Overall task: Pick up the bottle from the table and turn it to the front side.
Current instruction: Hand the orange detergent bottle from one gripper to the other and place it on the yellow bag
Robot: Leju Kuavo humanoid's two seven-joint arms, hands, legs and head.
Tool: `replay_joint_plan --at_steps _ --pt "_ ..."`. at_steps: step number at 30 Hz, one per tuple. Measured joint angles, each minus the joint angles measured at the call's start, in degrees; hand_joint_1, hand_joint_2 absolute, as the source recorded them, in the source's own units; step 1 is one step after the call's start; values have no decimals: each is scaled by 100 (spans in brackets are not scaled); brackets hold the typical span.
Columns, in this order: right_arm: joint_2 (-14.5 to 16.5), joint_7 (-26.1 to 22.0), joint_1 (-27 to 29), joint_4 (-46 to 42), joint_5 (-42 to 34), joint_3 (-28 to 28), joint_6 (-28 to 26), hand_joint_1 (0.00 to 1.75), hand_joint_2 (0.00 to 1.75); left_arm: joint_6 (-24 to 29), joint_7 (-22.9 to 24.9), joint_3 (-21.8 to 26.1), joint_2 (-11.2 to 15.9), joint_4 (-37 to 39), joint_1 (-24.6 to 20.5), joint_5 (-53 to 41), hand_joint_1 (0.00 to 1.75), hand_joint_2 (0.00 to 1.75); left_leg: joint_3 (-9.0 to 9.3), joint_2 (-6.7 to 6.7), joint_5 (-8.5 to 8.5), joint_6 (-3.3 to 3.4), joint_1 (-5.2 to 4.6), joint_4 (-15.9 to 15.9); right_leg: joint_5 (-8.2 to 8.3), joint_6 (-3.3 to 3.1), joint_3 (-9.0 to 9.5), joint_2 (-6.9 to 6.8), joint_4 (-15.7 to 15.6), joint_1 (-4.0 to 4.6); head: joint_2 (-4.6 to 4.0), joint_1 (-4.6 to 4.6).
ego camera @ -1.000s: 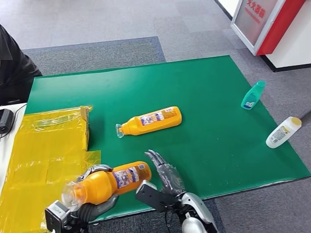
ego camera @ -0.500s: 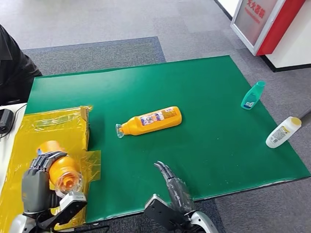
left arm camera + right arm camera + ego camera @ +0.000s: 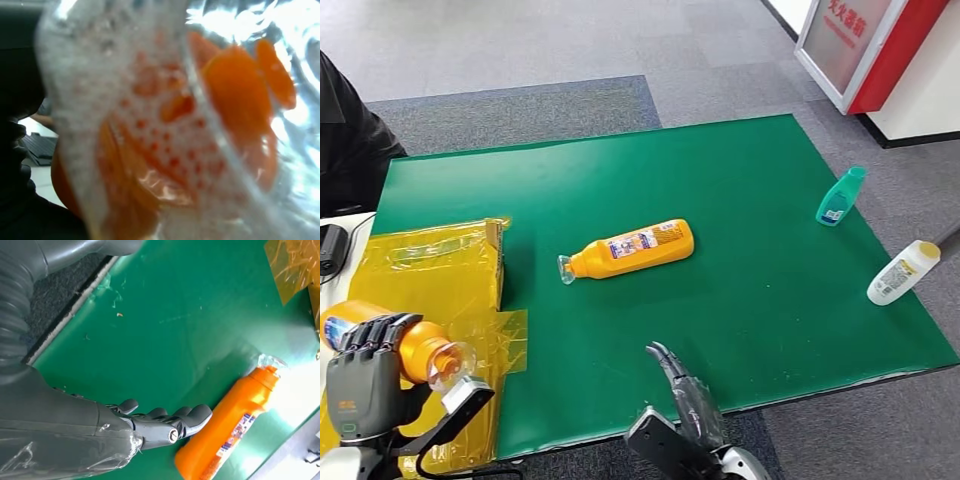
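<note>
— What's in your left hand (image 3: 365, 385)?

— An orange bottle (image 3: 414, 350); my fingers wrap its body above the yellow taped box at the table's left end, its clear cap pointing right. My left wrist camera shows what my head doesn't: the cap right against the lens, foamy and blurred.

— And your right hand (image 3: 682, 395)?

— Holding nothing, fingers straight and slightly apart, low at the near edge of the green mat (image 3: 773, 250). Its wrist camera shows a second orange bottle (image 3: 226, 430) lying on the mat just past my fingertips; from the head view they're well apart.

— What's changed?

— A second ago I held the bottle over the mat's near edge, beside my right hand; I've carried it left and my right hand has drawn back a little
</note>
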Motion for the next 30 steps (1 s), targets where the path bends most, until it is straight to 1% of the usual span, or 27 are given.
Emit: replay_joint_plan --at_steps 2,4,7,9,11,13,16,19,21,22,25,26,27,30 --pt "-7 -14 10 10 -63 3 40 0 175 9 635 -84 283 132 -95 -133 175 175 1 0 0 -1 2 0 -2 -3 -5 0 0 2 0 -1" --pt "-23 -39 4 32 -138 26 73 0 175 -18 1389 -312 689 331 -257 -166 175 175 1 0 2 -4 6 0 -2 -5 -8 0 0 4 0 -1" --pt "-66 -67 -38 84 -265 93 112 0 175 -186 2330 -868 1228 649 -574 -189 175 175 1 -1 5 -8 10 0 -2 -6 -5 -2 1 9 0 -1" --pt "-98 -68 -83 136 -351 150 126 0 175 -361 2731 -1261 1483 874 -800 -201 172 175 1 -1 7 -10 9 0 0 -7 -1 -1 3 9 0 -1" --pt "-134 -67 -130 191 -422 209 131 0 175 -517 2937 -1604 1628 1078 -987 -205 168 175 0 0 7 -10 8 0 2 -5 0 0 3 7 0 0" --pt "-174 -59 -181 248 -480 273 131 0 175 -646 3012 -1884 1685 1261 -1143 -206 167 175 0 0 7 -10 5 0 4 -2 3 0 2 4 0 1" --pt "-237 -28 -261 327 -548 372 132 0 175 -824 3028 -2190 1713 1506 -1339 -206 161 175 -2 0 7 -9 1 0 5 -1 13 0 2 0 0 0" --pt "-297 -8 -334 408 -596 461 132 0 175 -908 3007 -2402 1710 1708 -1492 -206 151 175 -3 0 7 -10 2 0 6 0 14 0 2 0 0 0" --pt "-330 -7 -374 458 -627 509 130 0 175 -954 2991 -2506 1700 1804 -1575 -206 139 175 -2 0 7 -10 3 0 6 -1 14 0 2 1 0 -1" --pt "-343 -4 -391 478 -640 528 129 0 175 -996 2997 -2551 1694 1838 -1613 -206 119 175 -2 0 7 -11 4 0 6 -1 13 0 2 2 0 -1" --pt "-375 13 -437 524 -680 579 129 0 175 -1202 3037 -2678 1672 1909 -1707 -206 19 175 -3 0 8 -11 6 0 5 -1 14 0 2 4 0 -1" --pt "-386 19 -451 539 -695 596 130 0 175 -1277 3044 -2708 1660 1926 -1727 -206 3 175 -3 0 8 -11 7 0 5 -2 14 1 2 4 0 -1" --pt "-395 24 -463 553 -709 610 131 0 175 -1343 3045 -2728 1643 1941 -1740 -206 0 175 -3 0 8 -11 7 0 5 -2 15 1 2 5 0 -1" --pt "-409 35 -480 594 -751 634 136 0 175 -1544 3003 -2731 1561 1970 -1738 -211 0 175 -4 0 7 -11 6 0 5 -1 16 0 2 5 0 -1"
